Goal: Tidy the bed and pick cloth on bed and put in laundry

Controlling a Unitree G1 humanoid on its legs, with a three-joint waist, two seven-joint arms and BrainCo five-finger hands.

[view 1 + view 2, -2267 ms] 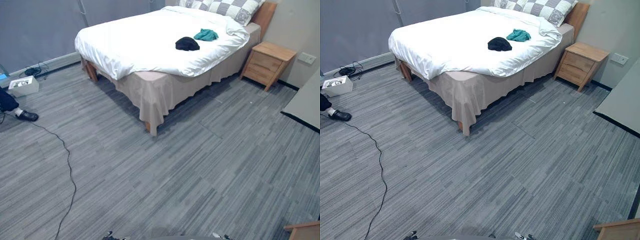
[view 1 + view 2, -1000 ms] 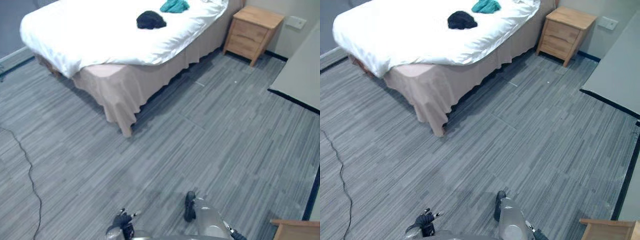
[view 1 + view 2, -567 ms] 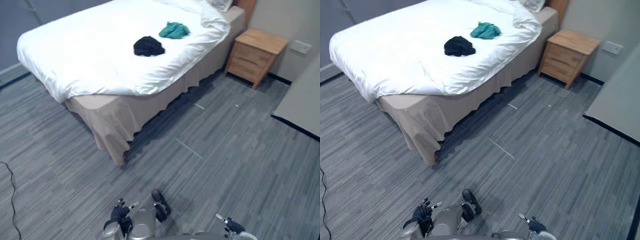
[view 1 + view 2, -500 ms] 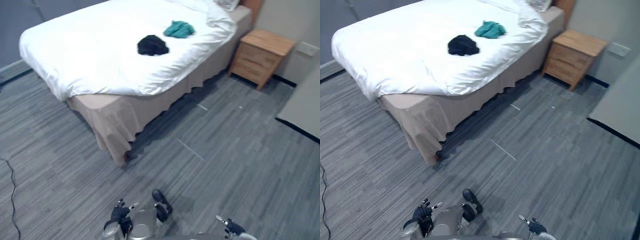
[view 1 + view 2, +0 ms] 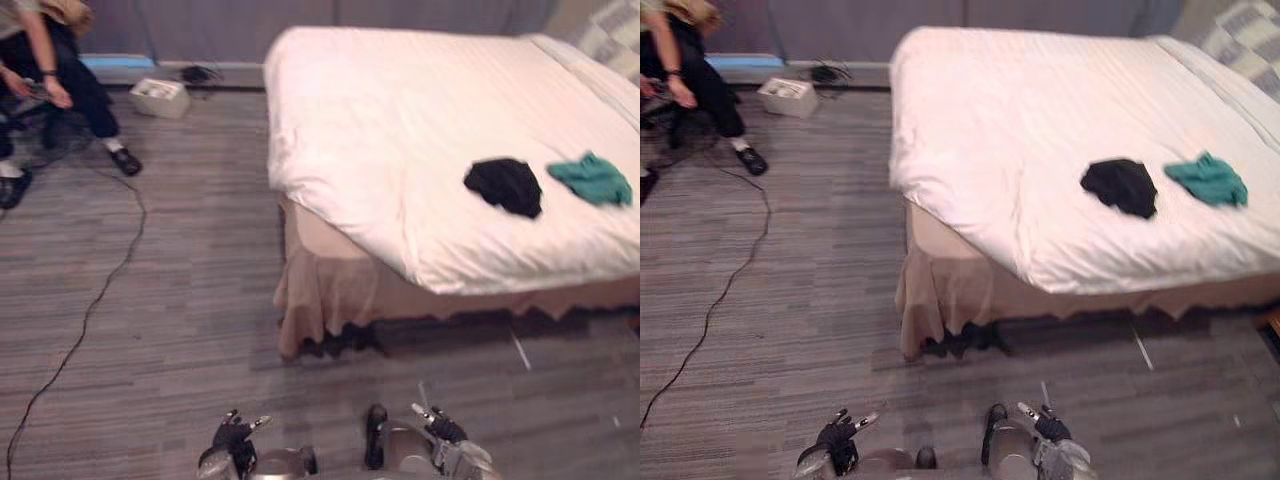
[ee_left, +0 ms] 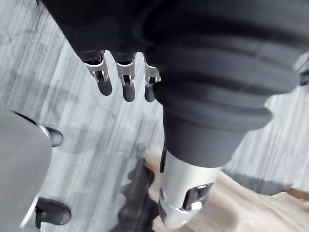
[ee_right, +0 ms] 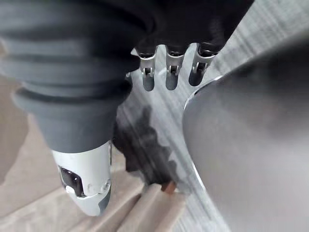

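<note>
Judging by the layout, the approach is the step in hand: the black cloth (image 5: 503, 185) and the teal cloth (image 5: 591, 179) lie on the right part of the bed (image 5: 400, 100), well apart from both hands. The left hand (image 5: 232, 441) and right hand (image 5: 441, 430) hang low over the floor near the bed's corner — fingers loosely straight, nothing held. The next move calls for stepping right along the near edge — then a reach for the black cloth.

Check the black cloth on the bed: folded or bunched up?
Bunched up: the black cloth lies in an uneven, rumpled heap on the white duvet, a gap apart from the teal cloth.
</note>
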